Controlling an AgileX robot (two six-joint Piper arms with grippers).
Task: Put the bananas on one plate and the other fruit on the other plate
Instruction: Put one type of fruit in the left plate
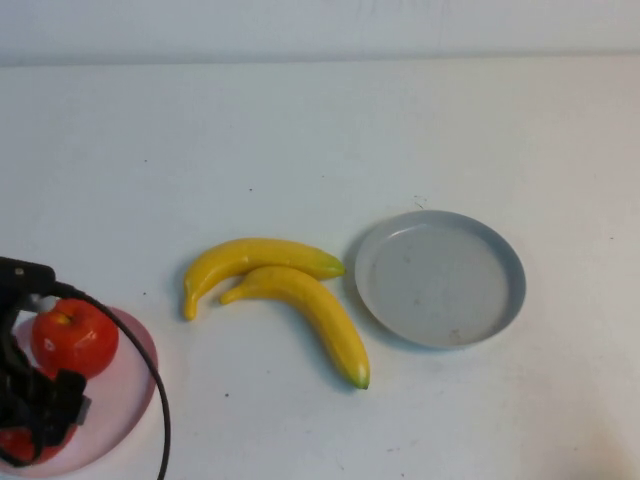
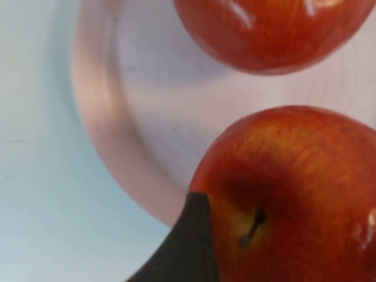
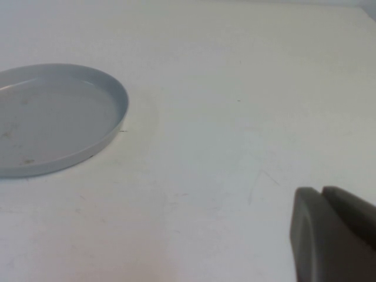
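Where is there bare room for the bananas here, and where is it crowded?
The grey-blue plate is bare. The pink plate is crowded: both apples and the left gripper over them. The bananas lie between the plates. The right gripper sits beside the grey-blue plate.

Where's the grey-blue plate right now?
In the high view the grey-blue plate sits right of centre on the table, holding no fruit, just right of the two bananas.

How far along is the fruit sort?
Done: both apples sit on the pink plate. In hand: left gripper is at the second apple. Left: both bananas lie on the table; grey-blue plate is empty; right gripper is shut over the table.
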